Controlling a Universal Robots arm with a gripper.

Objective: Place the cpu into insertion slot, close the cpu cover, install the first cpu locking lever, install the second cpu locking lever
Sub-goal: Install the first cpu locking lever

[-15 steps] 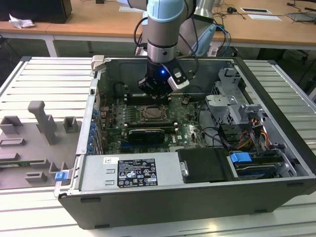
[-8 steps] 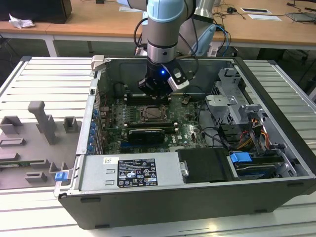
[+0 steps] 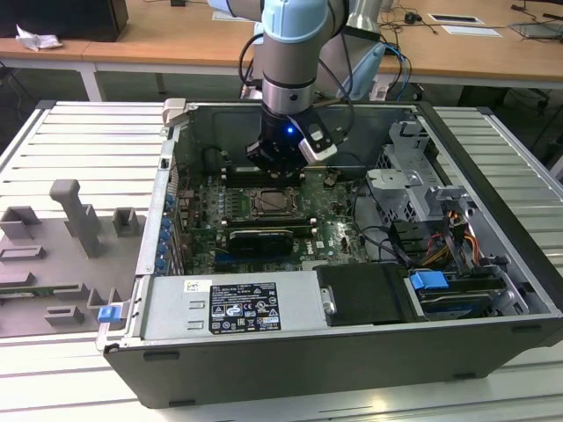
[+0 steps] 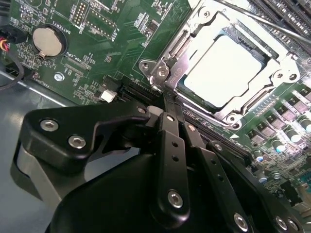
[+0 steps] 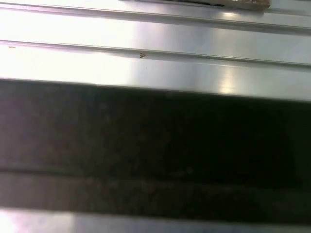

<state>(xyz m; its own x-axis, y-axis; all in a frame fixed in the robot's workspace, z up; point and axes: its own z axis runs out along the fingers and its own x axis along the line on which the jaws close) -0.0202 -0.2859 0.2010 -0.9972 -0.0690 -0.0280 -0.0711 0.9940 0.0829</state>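
The cpu lies flat in its socket on the green motherboard, its pale metal top showing through the window of the cpu cover. The cover is down around the chip. In the exterior view the cpu sits mid-board inside the open computer case. My gripper is shut, with its black fingers pressed together. Its tip is right at one corner of the socket, by the metal latch there. A thin locking lever rod runs along the socket's far side. In the exterior view the gripper hangs just behind the socket.
A long black card lies just in front of the socket. The power supply, a blue-tabbed drive bay and the drive cage crowd the case. A coin battery sits on the board. Grey fixtures stand outside the case.
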